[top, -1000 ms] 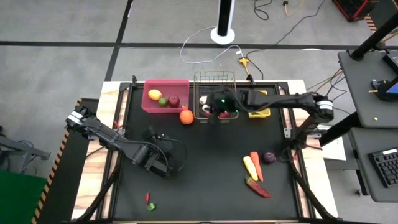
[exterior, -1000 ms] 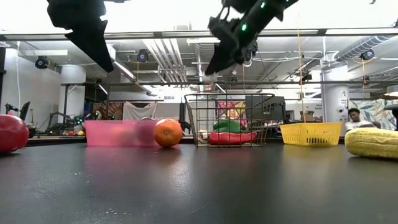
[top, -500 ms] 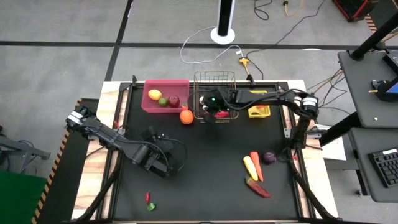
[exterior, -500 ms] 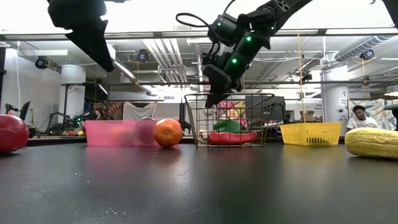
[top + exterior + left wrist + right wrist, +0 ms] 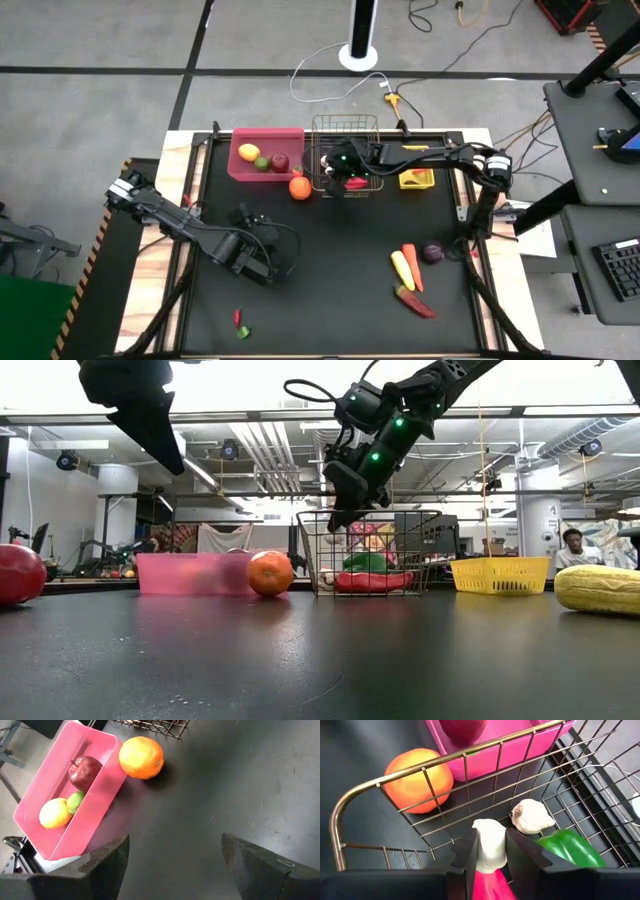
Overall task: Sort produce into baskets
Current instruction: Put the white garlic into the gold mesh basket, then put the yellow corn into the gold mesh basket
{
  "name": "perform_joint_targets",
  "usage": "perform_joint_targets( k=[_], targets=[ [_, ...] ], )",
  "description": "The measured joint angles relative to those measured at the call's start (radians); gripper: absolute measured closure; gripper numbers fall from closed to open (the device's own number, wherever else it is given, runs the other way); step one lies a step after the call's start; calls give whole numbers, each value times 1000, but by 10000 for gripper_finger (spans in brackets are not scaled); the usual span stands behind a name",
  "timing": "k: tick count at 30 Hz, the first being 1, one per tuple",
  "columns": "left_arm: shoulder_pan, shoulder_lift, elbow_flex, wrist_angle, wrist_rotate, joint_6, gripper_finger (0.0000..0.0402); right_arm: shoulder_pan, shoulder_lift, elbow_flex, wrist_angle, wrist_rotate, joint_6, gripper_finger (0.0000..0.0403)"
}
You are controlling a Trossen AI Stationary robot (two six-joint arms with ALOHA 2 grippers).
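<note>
Nearest the front edge of the table, a small red chilli and a tiny green piece lay together on the left. On the right, a second red chilli lay closest to the front, then a yellow corn cob and a carrot side by side, with a purple onion just beside them.

Further in, the left gripper hung over the left-middle of the table with its fingers spread wide and nothing between them.

Beyond it, an orange sat on the table between the pink bin and the wire basket, close against the bin's corner. The bin held a lemon, a lime and a red apple.

The right gripper hovered over the wire basket, its fingers holding nothing above a white piece inside the basket. Below lay a white garlic bulb and a green pepper; in the low view a red chilli rested on the basket floor.

At the back right stood the yellow bin, just beside the wire basket.
</note>
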Motion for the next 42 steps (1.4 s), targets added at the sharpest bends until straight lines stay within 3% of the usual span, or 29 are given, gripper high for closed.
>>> perform_joint_targets(
  k=[15, 22, 33, 42],
  targets=[
    [0, 0, 0, 12, -2, -1, 106, 0, -7, 0, -8, -2, -6, 241],
    [0, 0, 0, 25, -31, 0, 106, 33, -138, 0, -125, -3, 4, 229],
    [2, 0, 0, 68, -66, 11, 106, 239, -411, 0, -360, -9, 142, 242],
    [4, 0, 0, 86, -82, 11, 106, 412, -451, 0, -472, -7, 375, 236]
  ],
)
